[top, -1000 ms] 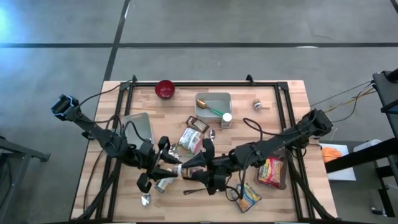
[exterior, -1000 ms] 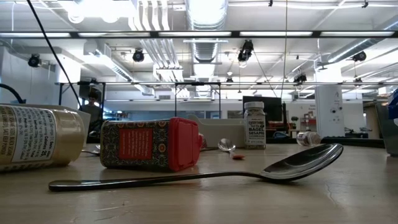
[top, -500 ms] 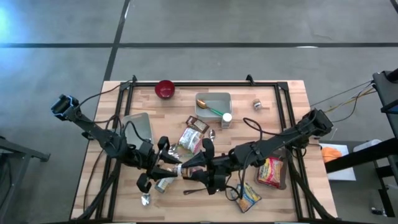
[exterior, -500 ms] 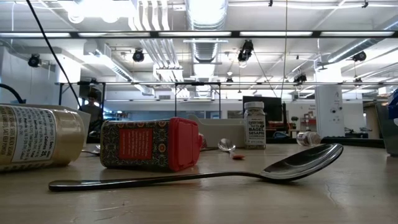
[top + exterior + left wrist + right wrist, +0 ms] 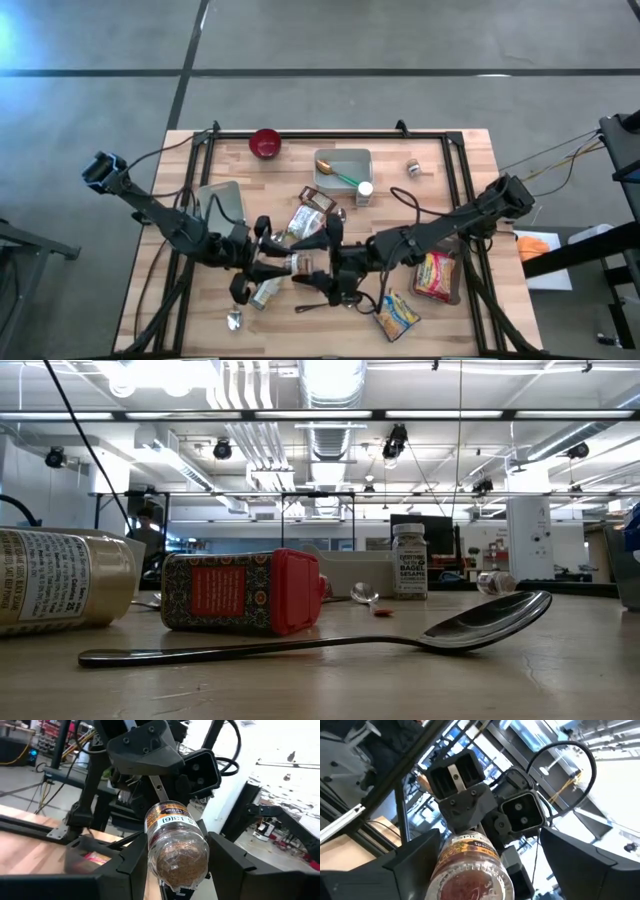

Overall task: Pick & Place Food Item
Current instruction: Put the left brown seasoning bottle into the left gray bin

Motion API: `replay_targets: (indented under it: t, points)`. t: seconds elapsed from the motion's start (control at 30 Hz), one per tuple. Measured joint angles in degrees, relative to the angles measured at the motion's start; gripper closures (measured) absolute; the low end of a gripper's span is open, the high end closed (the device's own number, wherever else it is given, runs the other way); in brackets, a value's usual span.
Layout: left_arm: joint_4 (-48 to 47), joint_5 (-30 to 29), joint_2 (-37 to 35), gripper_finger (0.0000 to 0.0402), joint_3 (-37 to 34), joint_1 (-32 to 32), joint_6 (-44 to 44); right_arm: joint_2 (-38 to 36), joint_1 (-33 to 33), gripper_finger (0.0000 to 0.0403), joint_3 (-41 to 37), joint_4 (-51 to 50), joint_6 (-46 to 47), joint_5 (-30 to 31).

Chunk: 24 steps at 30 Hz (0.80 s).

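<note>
Handover mid-air, lower centre of high view: spice jar (image 5: 283,265) between both grippers. Left gripper (image 5: 176,870) fingers pinch jar. Right gripper (image 5: 485,870) fingers spread around jar, no contact (looks released). Advice: right arm backs straight out, left keeps jar level above surface (image 5: 440,170).

The task's thing is a small clear spice jar (image 5: 176,844) with an orange and dark label around its upper part. It is filled with a brown, grainy spice. It lies about level in the air above the middle of the desk (image 5: 470,150), near its front edge. One end is between the fingers of the left end effector (image 5: 262,268); the other end points to the right end effector (image 5: 318,270).
</note>
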Motion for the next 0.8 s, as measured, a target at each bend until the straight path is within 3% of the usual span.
replay_targets:
  t: [0.13, 0.3, 0.4, 0.6, 0.8]
  points:
    - [-6.12, -3.48, -2.73, 0.0242, 0.02, 0.0, -2.54, 0.0, 0.04, 0.0061, 0.0, -0.31, 0.68, 4.59]
    - [-17.1, -7.54, -7.41, 0.0242, 0.02, 0.0, -8.41, -0.96, -0.3, 0.006, 0.02, -7.32, 9.27, 9.19]
    - [-24.06, -10.05, -10.16, 0.0242, 0.02, 0.0, -12.07, -2.24, -0.89, 0.006, 0.02, -14.61, 16.31, 6.08]
    - [-36.64, -15.0, -13.84, 0.0242, 0.02, 0.0, -18.71, -6.51, -1.79, 0.006, -0.77, -28.0, 29.46, -8.54]
    - [-50.06, -16.68, -16.48, 0.0242, 0.04, 1.01, -28.49, -13.74, -1.93, 0.006, -7.68, -29.76, 37.26, -8.31]
